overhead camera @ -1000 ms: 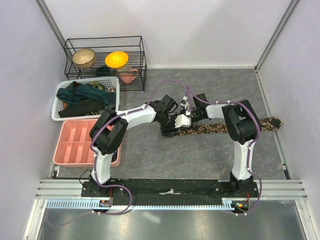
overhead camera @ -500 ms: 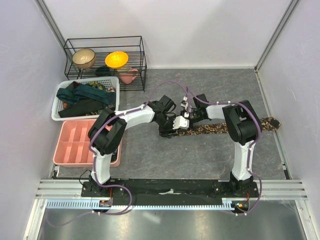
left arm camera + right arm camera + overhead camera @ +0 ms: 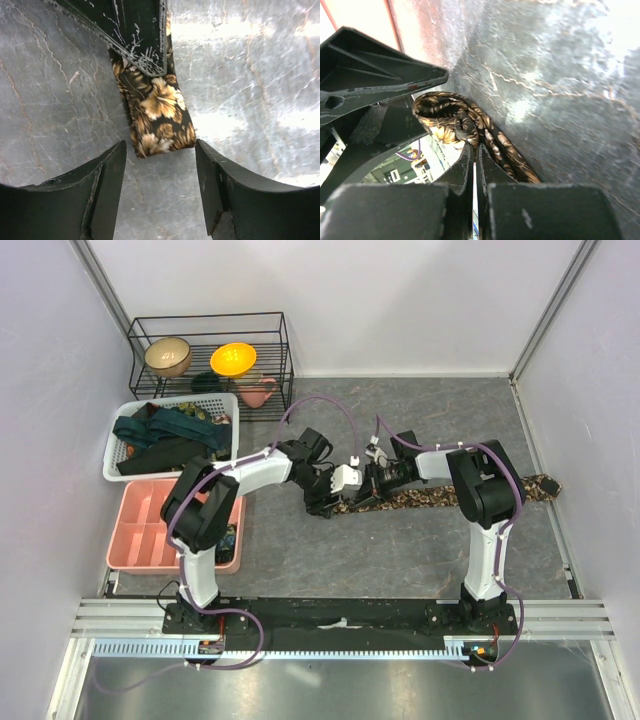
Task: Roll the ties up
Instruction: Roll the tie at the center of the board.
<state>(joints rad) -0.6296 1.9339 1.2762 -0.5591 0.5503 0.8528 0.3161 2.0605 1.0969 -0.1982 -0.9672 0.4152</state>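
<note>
Now | left jaws apart, flanking brown tie (image 3: 159, 115) end | right jaws closed

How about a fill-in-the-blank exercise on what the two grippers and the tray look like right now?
1. The left gripper is ___, with its tips on either side of the end of the brown floral tie.
2. The right gripper is ___, with a curl of that tie just beyond its fingertips.
3. The compartment tray next to the white basket is ___ in colour.

Missing words: open; shut; pink.
</note>
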